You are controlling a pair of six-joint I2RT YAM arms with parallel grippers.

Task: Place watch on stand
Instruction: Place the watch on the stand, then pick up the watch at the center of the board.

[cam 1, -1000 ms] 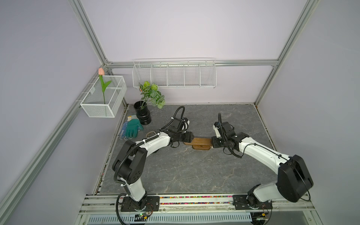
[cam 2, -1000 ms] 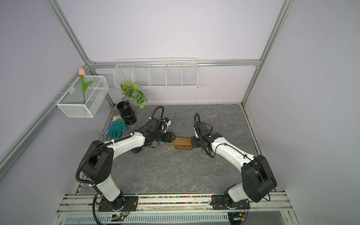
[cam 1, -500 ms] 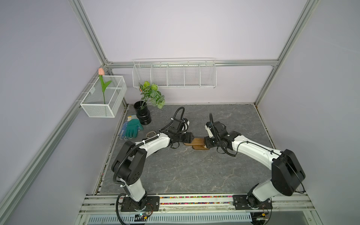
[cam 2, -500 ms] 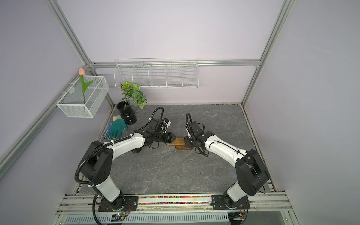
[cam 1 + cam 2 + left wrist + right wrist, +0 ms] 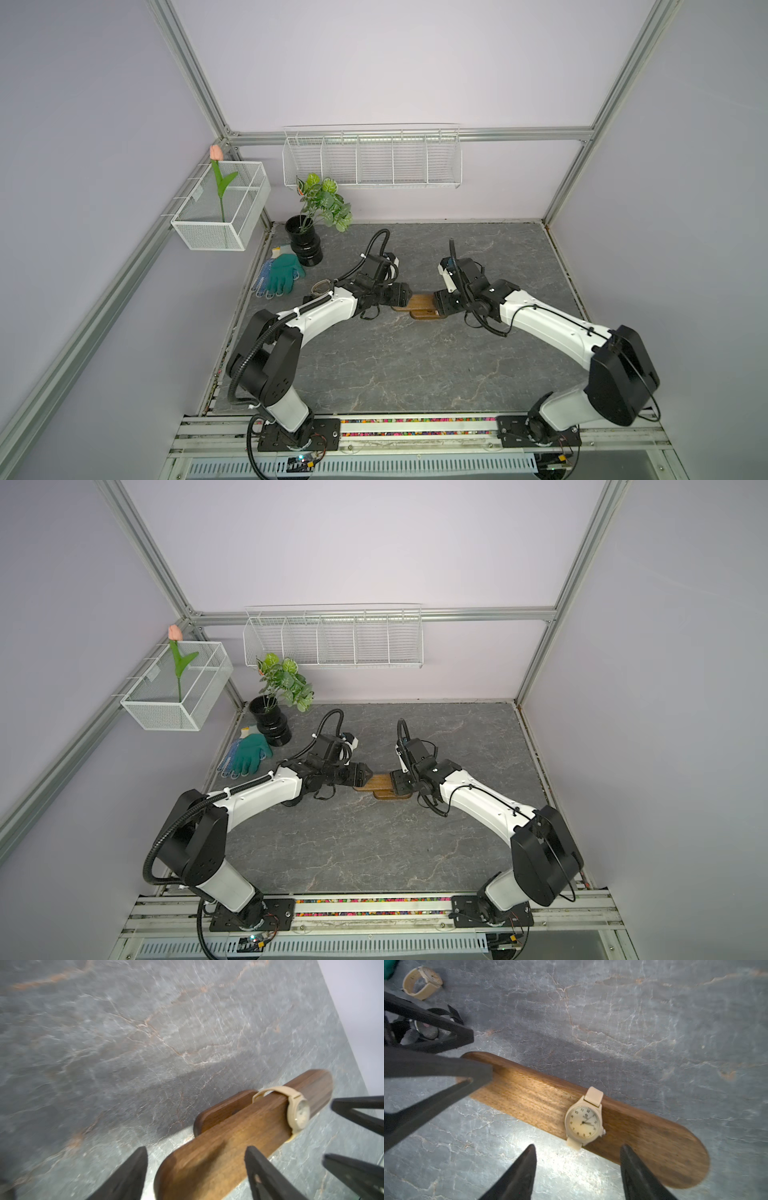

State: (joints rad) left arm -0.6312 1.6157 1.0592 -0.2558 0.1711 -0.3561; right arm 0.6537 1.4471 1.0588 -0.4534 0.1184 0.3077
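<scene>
In both top views my stand [image 5: 422, 306] sits on the worktop [image 5: 374, 365] between both arms. Left wrist: left gripper [image 5: 196, 1148] spread wide, empty, straddling the stand's end, probably to steady it. Right wrist: right gripper [image 5: 578, 1146] parted, empty, beside the watch [image 5: 583, 1121], which is strapped round the stand.

left gripper [image 5: 408, 295] at stand [image 5: 422, 303] | right gripper [image 5: 436, 301] opposite end
</scene>
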